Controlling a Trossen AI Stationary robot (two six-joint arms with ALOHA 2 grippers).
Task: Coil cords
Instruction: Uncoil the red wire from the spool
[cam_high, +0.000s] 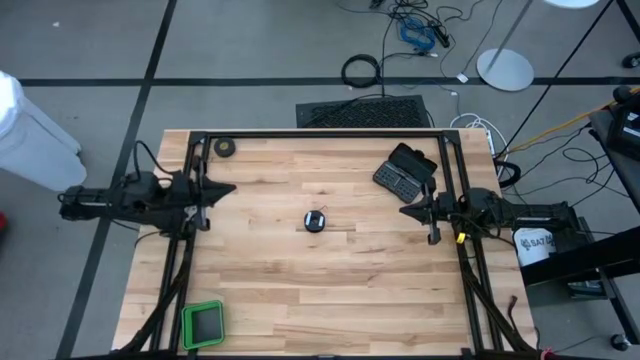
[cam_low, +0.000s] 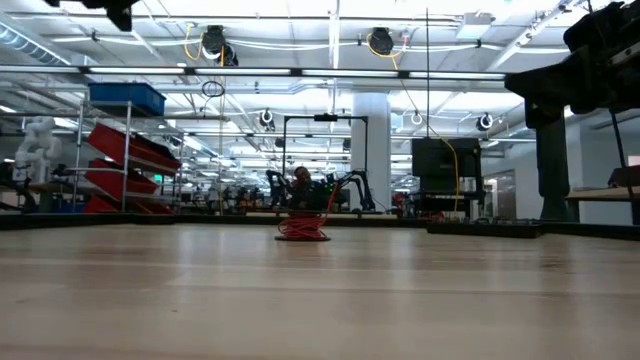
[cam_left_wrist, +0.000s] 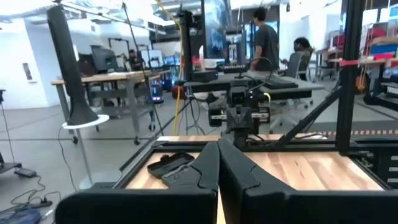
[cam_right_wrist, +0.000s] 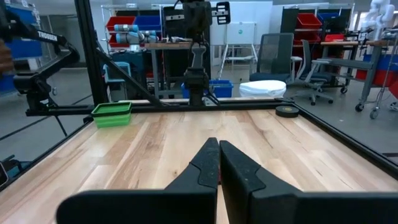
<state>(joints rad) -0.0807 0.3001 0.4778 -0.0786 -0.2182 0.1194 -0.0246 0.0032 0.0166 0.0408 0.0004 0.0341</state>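
The red wire (cam_high: 316, 221) lies bundled with its reel near the middle of the tabletop (cam_high: 300, 290), well apart from both my arms. My left end effector (cam_high: 222, 189) and right end effector (cam_high: 408, 210) hover at the edges, fingers pressed together, empty. I judge the wire light, limp and springy; I'd take the stiffer reel.

You cannot make out how the thin red wire (cam_low: 302, 229) is wound; from overhead its black reel (cam_high: 315, 221) is tiny. The green tray (cam_high: 204, 325) is wholly in view near the near left corner.
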